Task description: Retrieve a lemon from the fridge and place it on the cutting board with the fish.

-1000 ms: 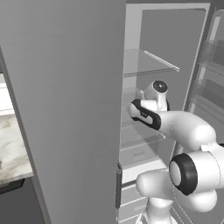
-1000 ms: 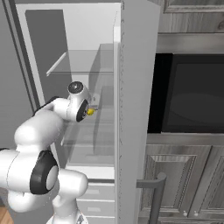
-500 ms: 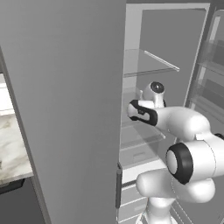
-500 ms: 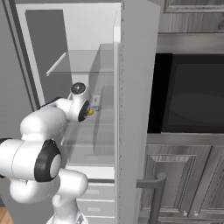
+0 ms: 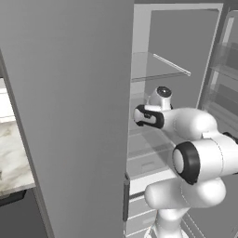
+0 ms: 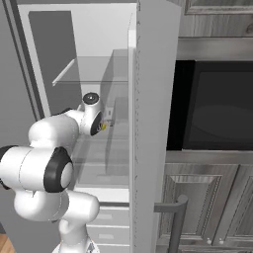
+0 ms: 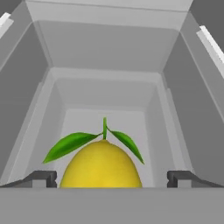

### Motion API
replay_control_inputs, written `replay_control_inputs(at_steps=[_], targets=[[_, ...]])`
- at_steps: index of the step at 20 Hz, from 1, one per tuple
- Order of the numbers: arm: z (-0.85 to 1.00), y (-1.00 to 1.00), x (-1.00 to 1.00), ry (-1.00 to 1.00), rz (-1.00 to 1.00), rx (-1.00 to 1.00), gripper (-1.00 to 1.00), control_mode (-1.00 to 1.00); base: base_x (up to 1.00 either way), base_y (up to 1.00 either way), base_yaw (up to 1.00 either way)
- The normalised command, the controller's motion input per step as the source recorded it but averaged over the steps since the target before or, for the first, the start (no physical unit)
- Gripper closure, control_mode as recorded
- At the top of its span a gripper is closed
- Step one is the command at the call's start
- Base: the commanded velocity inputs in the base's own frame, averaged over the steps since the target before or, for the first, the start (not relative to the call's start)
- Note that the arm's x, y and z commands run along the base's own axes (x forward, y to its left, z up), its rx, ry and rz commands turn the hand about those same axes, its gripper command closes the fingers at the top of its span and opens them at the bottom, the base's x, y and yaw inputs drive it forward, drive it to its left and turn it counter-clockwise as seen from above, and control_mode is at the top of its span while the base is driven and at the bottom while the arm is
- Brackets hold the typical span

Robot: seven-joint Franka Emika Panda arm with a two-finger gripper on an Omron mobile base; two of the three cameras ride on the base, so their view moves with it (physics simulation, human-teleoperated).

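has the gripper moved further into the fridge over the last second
Yes. In the right base view the gripper has gone slightly deeper against the fixed glass shelf, closing on the lemon.

A home kitchen: an open grey fridge (image 6: 153, 99) with glass shelves (image 5: 158, 69), a dark built-in oven (image 6: 217, 106) set among panelled wood cabinets (image 6: 207, 197), and a marble bench (image 5: 11, 158) alongside.

You see a smooth, matt yellow lemon (image 7: 101, 165) with glossy leaves at its 12 o'clock, inside the matt grey fridge (image 5: 69, 116) with clear glass shelves (image 6: 94, 69).
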Motion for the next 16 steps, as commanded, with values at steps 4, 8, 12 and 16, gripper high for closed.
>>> replay_control_inputs(at_steps=[4, 8, 12, 16], targets=[[-0.23, 0.03, 0.03, 0.09, 0.0, 0.0, 1.0, -1.0, 0.0, 0.0, 0.0], [-0.17, 0.01, 0.02, 0.02, 0.0, 0.0, 1.0, -1.0, 0.0, 0.0, 0.0], [-0.14, 0.01, 0.0, 0.0, 0.0, 0.0, 1.0, -1.0, 0.0, 0.0, 0.0], [-0.01, 0.0, -0.11, -0.15, 0.0, 0.0, 1.0, -1.0, 0.0, 0.0, 0.0]])
